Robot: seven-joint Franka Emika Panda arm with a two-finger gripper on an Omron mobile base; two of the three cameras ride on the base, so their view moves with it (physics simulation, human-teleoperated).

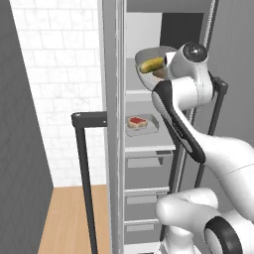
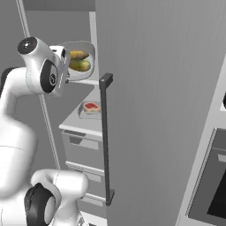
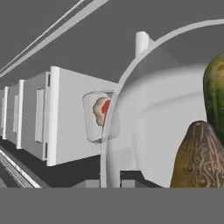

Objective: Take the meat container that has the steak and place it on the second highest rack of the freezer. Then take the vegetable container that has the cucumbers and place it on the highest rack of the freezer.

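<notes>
Steak container (image 1: 141, 124) sits on the second-highest freezer rack (image 1: 149, 148), so step one looks done; tool (image 1: 166, 69) is clenched on the cucumber container (image 1: 151, 62), held tilted at the top rack (image 1: 139, 92), not set down.

Steak container (image 1: 142, 124) shelved; cucumber container (image 1: 151, 62) tilted above.

The round pale-grey translucent container (image 1: 149, 55) holds yellow-green cucumbers (image 2: 79, 65), one brownish with a fine pale scrolled pattern. The shallow grey rectangular tray (image 1: 143, 127) carries a red steak (image 1: 137, 121) edged in cream. The freezer shelves (image 2: 84, 123) are light grey.
</notes>
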